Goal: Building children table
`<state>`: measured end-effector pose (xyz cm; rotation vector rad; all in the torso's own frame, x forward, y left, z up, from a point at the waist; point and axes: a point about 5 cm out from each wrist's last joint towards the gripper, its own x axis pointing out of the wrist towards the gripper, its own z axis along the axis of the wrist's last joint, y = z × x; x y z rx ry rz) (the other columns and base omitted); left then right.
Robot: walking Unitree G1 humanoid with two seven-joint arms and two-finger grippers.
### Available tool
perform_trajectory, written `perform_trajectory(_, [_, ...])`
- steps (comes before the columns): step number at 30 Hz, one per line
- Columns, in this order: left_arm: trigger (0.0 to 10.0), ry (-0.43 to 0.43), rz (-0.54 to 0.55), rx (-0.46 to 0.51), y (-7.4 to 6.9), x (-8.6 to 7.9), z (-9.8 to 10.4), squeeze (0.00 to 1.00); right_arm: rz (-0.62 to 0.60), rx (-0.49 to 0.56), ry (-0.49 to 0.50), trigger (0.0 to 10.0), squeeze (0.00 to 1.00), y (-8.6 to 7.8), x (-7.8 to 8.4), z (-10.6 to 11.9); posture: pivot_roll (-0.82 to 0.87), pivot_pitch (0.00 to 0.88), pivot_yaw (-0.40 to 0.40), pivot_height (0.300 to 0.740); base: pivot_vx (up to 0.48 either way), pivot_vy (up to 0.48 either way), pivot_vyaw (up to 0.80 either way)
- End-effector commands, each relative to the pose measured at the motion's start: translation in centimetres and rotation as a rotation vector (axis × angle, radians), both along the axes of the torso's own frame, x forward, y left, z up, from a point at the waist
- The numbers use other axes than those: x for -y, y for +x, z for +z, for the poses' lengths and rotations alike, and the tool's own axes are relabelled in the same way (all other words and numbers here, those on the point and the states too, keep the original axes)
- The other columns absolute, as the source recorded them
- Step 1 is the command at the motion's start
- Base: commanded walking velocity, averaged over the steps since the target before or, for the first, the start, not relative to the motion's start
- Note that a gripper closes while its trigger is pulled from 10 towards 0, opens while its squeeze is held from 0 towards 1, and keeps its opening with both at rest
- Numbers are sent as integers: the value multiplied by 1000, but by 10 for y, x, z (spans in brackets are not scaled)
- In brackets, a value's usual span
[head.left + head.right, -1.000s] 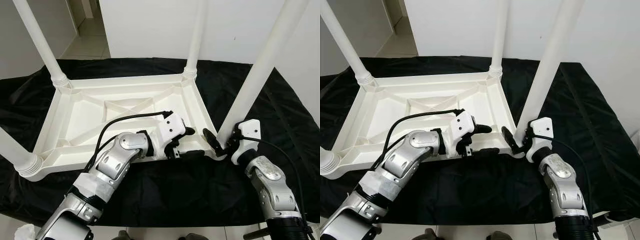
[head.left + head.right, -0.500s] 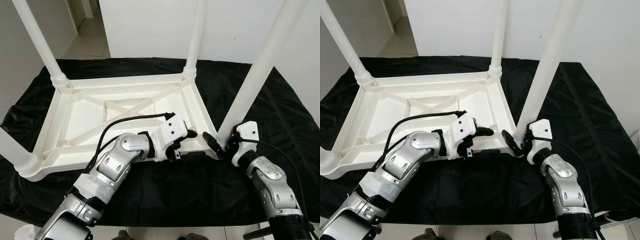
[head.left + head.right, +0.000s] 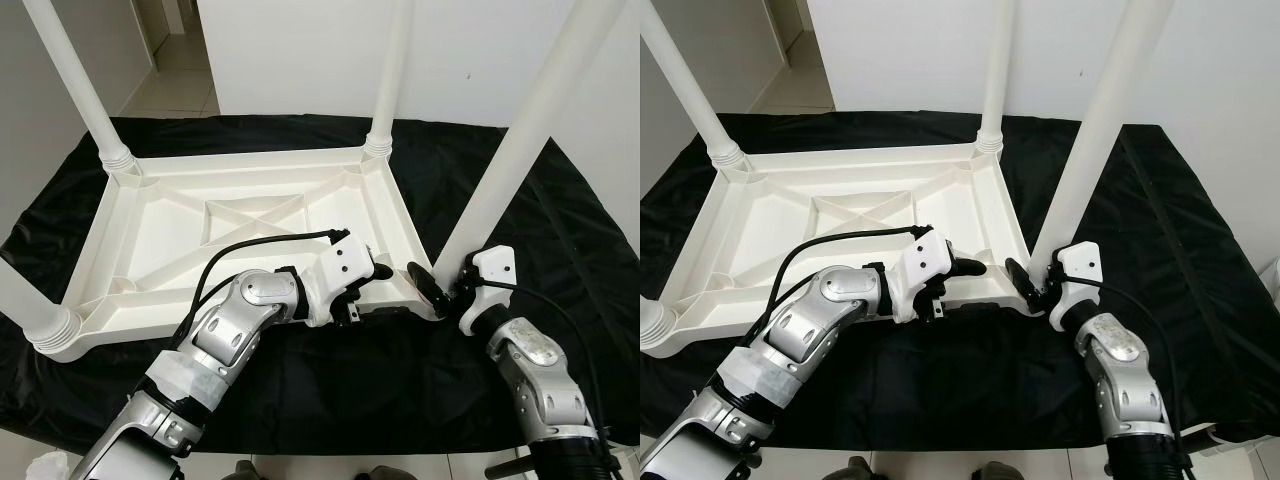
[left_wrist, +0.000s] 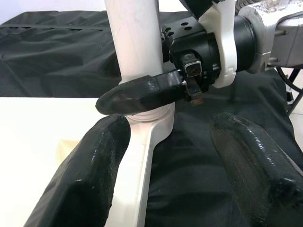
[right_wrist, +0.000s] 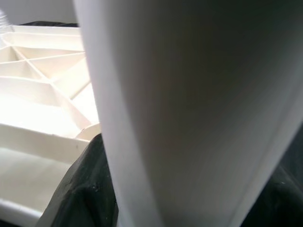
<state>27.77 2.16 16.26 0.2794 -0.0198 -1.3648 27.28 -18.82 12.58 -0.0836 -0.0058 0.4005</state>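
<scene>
A white plastic children's table point(image 3: 200, 215) lies upside down on a black cloth, its legs pointing up. My left gripper point(image 3: 385, 292) is open at the near rim close to the right corner, one finger point(image 4: 90, 165) inside the rim and the other outside over the cloth. My right gripper point(image 3: 445, 290) is shut on the near right leg point(image 3: 510, 170) at its base, where the leg meets the corner socket. One right finger point(image 4: 142, 97) lies across the front of that leg. The leg point(image 5: 189, 104) stands very close before the right wrist camera.
The black cloth point(image 3: 560, 230) spreads beyond the table on all sides. Three more white legs stand at the far left point(image 3: 80, 90), far right point(image 3: 388, 80) and near left point(image 3: 20, 295) corners. A white wall is behind, and a tiled doorway point(image 3: 180, 70) at the far left.
My left gripper has hardly moved at the near rim. My right gripper has settled slightly lower at the leg's base. The table has barely moved.
</scene>
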Motion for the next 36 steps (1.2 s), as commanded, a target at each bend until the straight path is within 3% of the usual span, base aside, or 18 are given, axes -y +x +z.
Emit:
perform_trajectory(1, [10000, 19, -36, -1, -4, 1, -1, 0, -9, -40, 3, 10000, 0, -2, -5, -7, -52, 0, 9, 740, 0, 0, 0])
perform_trajectory(12, [10000, 18, -49, 1, -5, 3, 0, 0, -189, -42, 21, 10000, 0, -4, -16, -10, -60, 0, 14, 740, 0, 0, 0])
perform_trajectory(14, [10000, 18, -54, 2, -5, 4, 0, 0, -327, -76, 65, 10000, 0, -3, -20, -10, -60, 0, 12, 740, 0, 0, 0])
perform_trajectory(16, [10000, 18, -54, 2, -5, 4, 0, 0, -327, -76, 65, 10000, 0, -3, -20, -10, -60, 0, 12, 740, 0, 0, 0])
perform_trajectory(20, [10000, 17, -57, 1, -6, 5, 0, 0, -555, -106, 124, 10000, 0, -4, -34, -11, -60, 0, 8, 740, 0, 0, 0])
perform_trajectory(22, [10000, 17, -57, 1, -6, 5, 0, 0, -555, -106, 124, 10000, 0, -4, -34, -11, -60, 0, 8, 740, 0, 0, 0])
perform_trajectory(24, [10000, 15, -57, 1, -6, 6, 0, 0, -657, -98, 133, 10000, 0, -6, -41, -12, -56, 0, 4, 740, 0, 0, 0])
perform_trajectory(28, [10000, 10, -54, 4, -5, 6, 1, 0, -664, -99, 172, 10000, 0, -6, -55, -12, -58, 0, 6, 740, 0, 0, 0])
perform_trajectory(35, [10000, 8, -58, 5, -6, 7, 2, 0, -674, -82, 166, 10000, 0, -6, -50, -6, -59, 0, 7, 740, 0, 0, 0])
perform_trajectory(36, [10000, 8, -58, 5, -6, 7, 2, 0, -660, -66, 170, 10000, 1000, -6, -49, -4, -59, 0, 7, 740, 0, 0, 0])
